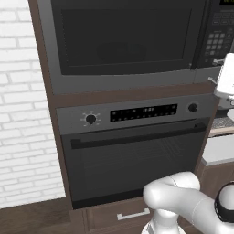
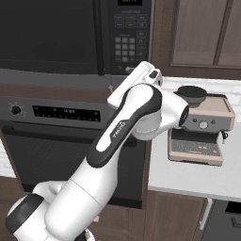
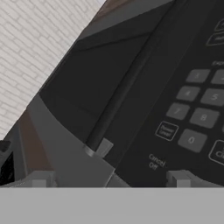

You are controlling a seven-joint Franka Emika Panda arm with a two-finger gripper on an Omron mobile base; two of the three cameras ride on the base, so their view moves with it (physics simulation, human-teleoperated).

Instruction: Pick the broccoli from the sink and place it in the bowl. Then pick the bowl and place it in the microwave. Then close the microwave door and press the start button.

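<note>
Microwave: the large dark grey microwave (image 1: pixel 123 41) sits built into the wall cabinet directly above the oven (image 1: pixel 132 155).
Microwave door: the microwave door (image 1: pixel 121 39) looks shut, its dark glass window flush with the frame; a faint rounded shape shows behind the glass, too dim to name.
Keypad: the keypad panel (image 2: pixel 128 33) lies just right of the door, its small buttons in rows, and fills the right of the hand view (image 3: pixel 192 113).
Gripper: the gripper (image 3: pixel 109 180) is close to the lower edge of the keypad; its two finger tips stand apart with nothing between them.
Arm: the white arm (image 2: pixel 122 136) reaches up from the base to the foot of the keypad.
Step in hand: likely the start button press, judging from the shut door and where the hand is.
Risk, wrong key: the buttons sit tightly packed, and the Cancel/Off label lies nearest the finger tips; a small aim error could strike it or a number key.
Risk, missed press: with the fingers spread, the button could fall in the gap and go untouched.
Risk, glancing contact: the hand meets the panel at a slant, so a tip could slide off.
Nearby: an espresso machine (image 2: pixel 202 129) stands on the counter (image 2: pixel 188 179) right of the oven.
</note>
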